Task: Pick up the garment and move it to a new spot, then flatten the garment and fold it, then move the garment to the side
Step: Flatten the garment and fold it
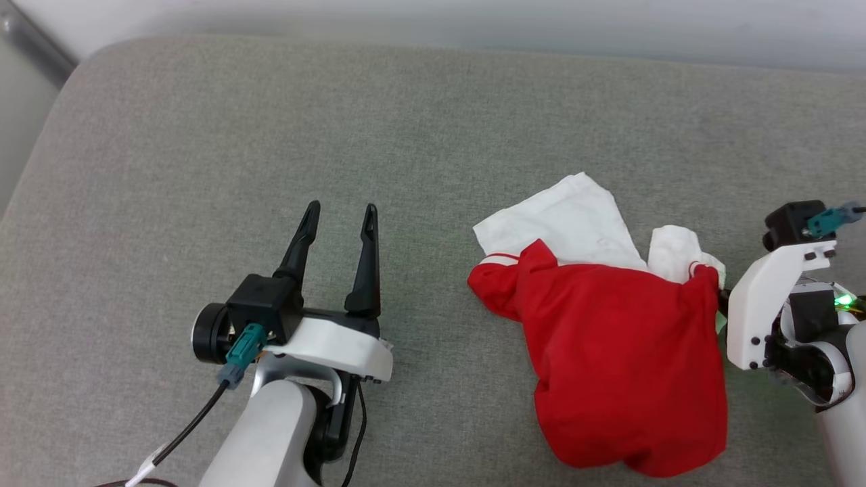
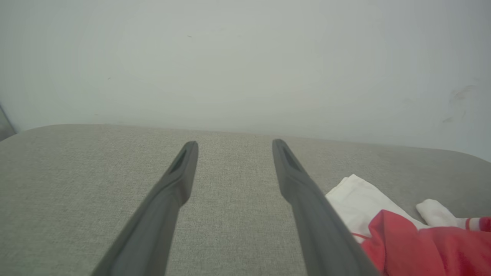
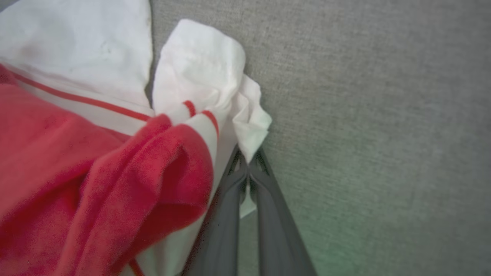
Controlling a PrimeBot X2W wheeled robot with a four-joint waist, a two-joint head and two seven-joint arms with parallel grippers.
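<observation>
The garment (image 1: 622, 338) lies crumpled on the grey cushion, right of centre: a red body with white sleeves (image 1: 575, 216) edged in red stripes spread at its far side. My right gripper (image 3: 249, 165) is shut on a white fold at the garment's (image 3: 96, 161) right edge, and its fingers pinch the cloth between their tips. In the head view its white wrist (image 1: 764, 304) sits against the garment's right side. My left gripper (image 1: 342, 206) rests open to the left of the garment, with nothing between its fingers (image 2: 180, 180). The garment (image 2: 422, 245) shows at the lower right of the left wrist view.
The grey fabric surface (image 1: 270, 122) stretches wide to the left and behind the garment. A pale wall (image 1: 473, 20) runs along its far edge. The cushion's rounded corner (image 1: 74, 67) lies at the far left.
</observation>
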